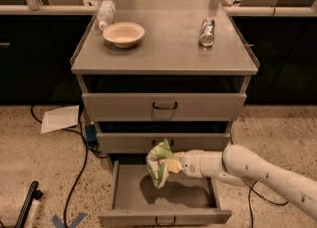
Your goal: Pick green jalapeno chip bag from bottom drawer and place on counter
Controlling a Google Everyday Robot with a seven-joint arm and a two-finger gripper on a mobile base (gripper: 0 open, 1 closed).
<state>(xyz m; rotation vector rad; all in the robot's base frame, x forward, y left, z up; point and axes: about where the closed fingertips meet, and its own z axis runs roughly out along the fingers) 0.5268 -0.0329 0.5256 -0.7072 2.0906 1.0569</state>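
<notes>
The green jalapeno chip bag [157, 163], green and white and crumpled, hangs above the open bottom drawer [124, 192], clear of its floor. My gripper [171, 165] is shut on the bag's right side, with my white arm reaching in from the lower right. The bag is level with the front of the middle drawer. The counter [166, 53] is the grey cabinet top above the three drawers.
On the counter stand a cream bowl [124, 33], a clear plastic bottle [105, 13] at the back left and a silver can [206, 31] on the right. A white sheet [60, 118] and cables [79, 172] lie on the floor to the left.
</notes>
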